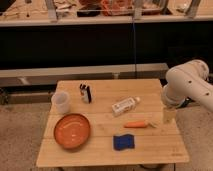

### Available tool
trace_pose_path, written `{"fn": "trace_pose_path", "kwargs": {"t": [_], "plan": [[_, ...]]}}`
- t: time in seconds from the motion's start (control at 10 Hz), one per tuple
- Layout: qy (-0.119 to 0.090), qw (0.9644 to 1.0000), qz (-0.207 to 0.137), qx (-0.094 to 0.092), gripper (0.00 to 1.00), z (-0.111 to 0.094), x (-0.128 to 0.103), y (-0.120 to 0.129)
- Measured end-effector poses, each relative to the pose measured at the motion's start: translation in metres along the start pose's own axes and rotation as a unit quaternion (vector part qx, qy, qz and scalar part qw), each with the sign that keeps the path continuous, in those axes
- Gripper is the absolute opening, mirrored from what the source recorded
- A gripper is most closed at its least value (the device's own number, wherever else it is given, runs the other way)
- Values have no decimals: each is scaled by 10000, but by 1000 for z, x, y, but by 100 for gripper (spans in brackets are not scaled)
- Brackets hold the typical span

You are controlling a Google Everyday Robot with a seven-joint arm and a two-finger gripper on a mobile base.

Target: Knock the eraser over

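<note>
1. A pale wooden counter (150, 92) fills the middle of the view. The eraser (86, 93), a small upright black block with white stripes, stands near the back edge, left of centre. A white cup (60, 101) stands just beside it on the left, apparently not touching.
2. The gripper (170, 116) hangs from the white arm (187, 85) over the counter's right edge, well apart from the eraser. You cannot tell how wide its jaws are, or whether they hold anything.
3. Between gripper and eraser, a white bottle (124, 106) lies on its side. Nearer the front are a thin orange object (136, 124) and a blue sponge-like block (124, 142). An orange bowl (72, 131) sits front left.
4. You would likely do best to travel along the back of the counter, passing behind the bottle.
5. Aim to meet the eraser high on its body, where a light push should tip it.
6. Keep the stroke short: a leftward push runs toward the cup.
</note>
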Motion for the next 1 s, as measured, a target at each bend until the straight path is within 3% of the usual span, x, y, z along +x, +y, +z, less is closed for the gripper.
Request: {"fn": "trace_pose_path", "kwargs": {"t": [0.2,0.4,0.6,1.0], "plan": [[30,10000,-50,36,80,0,-4,-4],[19,9998,-170,93,80,0,-25,-16],[38,9990,-392,205,80,-1,-61,-35],[47,9975,-632,314,80,0,-90,-55]]}}
